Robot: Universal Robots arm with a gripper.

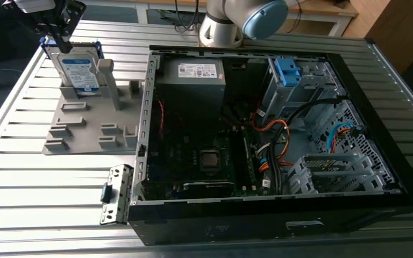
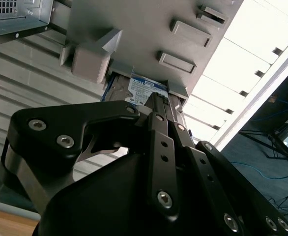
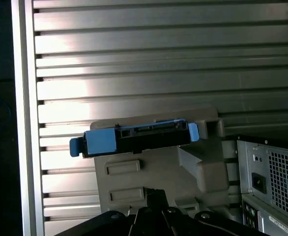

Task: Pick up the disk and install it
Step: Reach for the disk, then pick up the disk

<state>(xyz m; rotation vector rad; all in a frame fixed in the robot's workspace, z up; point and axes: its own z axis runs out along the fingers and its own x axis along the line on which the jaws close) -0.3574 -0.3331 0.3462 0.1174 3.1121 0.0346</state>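
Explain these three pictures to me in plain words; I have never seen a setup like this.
This is a robot arm beside a ribbed metal table. One picture comes from a camera off the arm and shows the whole scene. The other two come from cameras riding near the arm's wrist, looking past its black tool. On the table lie an open computer case and, at the exterior view's left, a grey stand. A disk with a blue frame stands on edge in that stand. The tool hangs right at the disk's top edge; it is not gripping the disk. The disk is not yet in the computer.
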